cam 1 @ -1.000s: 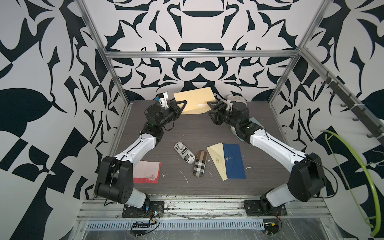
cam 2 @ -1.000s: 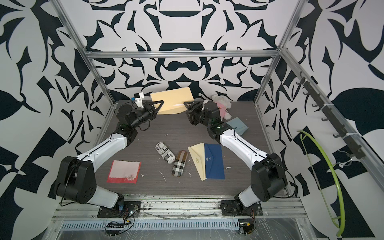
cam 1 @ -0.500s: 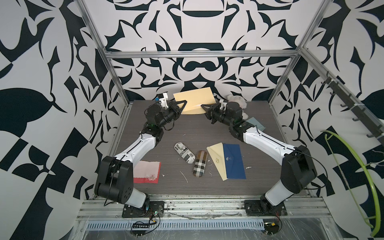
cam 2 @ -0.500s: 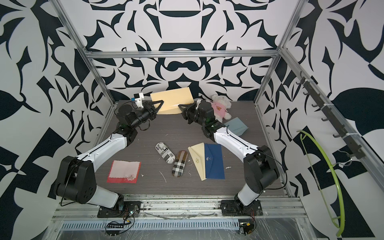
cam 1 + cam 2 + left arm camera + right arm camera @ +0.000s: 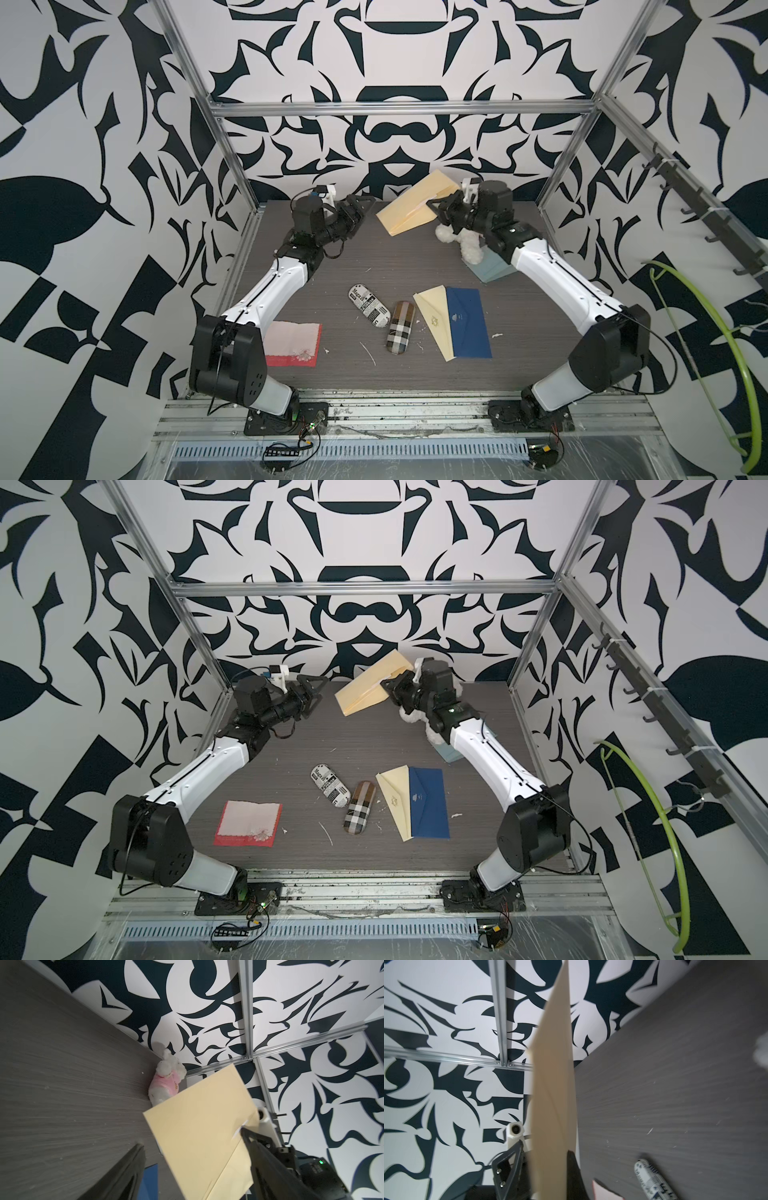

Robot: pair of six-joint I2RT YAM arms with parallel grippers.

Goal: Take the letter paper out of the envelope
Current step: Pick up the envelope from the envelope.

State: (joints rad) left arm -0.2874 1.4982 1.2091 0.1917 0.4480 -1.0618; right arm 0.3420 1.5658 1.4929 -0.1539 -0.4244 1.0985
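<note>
One grey table (image 5: pixel 415 257) carries everything; over its far edge the cream envelope (image 5: pixel 409 208) is held up and tilted, its low corner well above the surface. The right gripper (image 5: pixel 434 206) is pinched onto the envelope's end nearest that arm, while the left gripper (image 5: pixel 360 204) stands spread just beside the opposite corner, touching nothing. Thin, light and floppy, the envelope would likely crease or slip under a hard tug. I would take the letter paper by an exposed edge at the mouth, though I cannot tell whether one shows.

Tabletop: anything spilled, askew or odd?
Yes. White scraps lie scattered on the table around the plaid case. At the back, the cream envelope hangs tilted, pinched only by the right gripper; the left gripper stands open nearby.
</note>
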